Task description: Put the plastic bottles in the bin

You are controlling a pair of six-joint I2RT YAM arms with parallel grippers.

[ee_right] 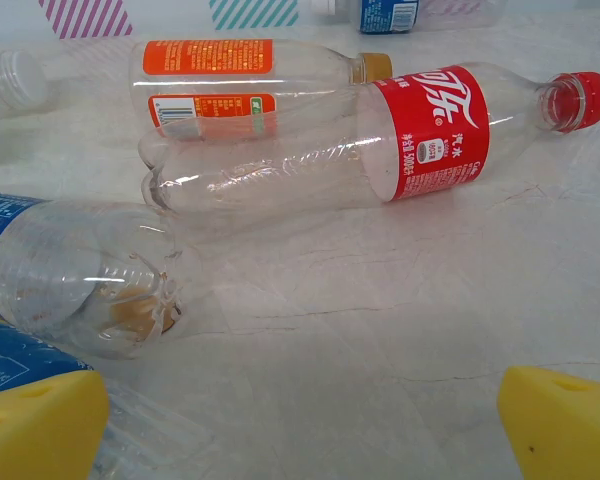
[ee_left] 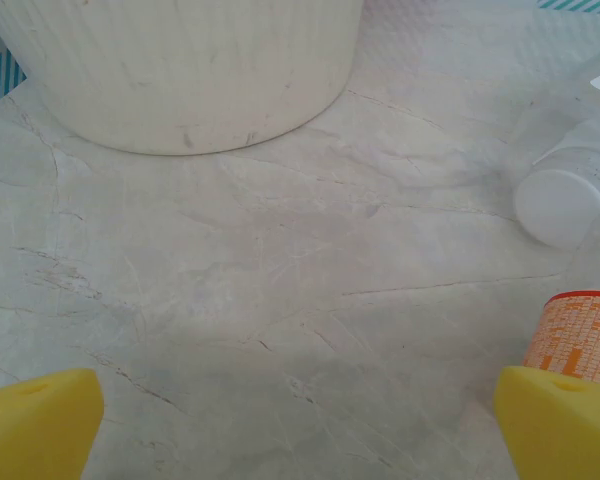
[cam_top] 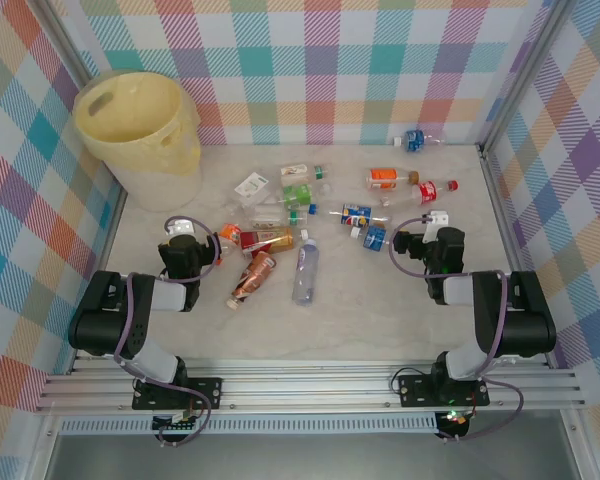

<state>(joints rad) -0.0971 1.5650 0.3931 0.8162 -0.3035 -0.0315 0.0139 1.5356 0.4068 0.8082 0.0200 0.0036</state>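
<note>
Now | jaws: both pairs released, empty | plastic bottles point(cam_top: 280, 235): strewn on table point(cam_top: 380, 310) between the arms | bin point(cam_top: 155, 160): far-left corner, ahead of left arm | likely target: red-labelled bottle point(ee_right: 380, 140), lying crosswise just ahead of right jaws, cap rightward; right arm nearer.

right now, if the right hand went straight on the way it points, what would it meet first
Probably the blue-labelled bottle: its base lies just ahead of the open right hand, on the view's left. Down the middle, bare table runs to the red-labelled bottle lying crosswise. Depth is unclear.
</note>
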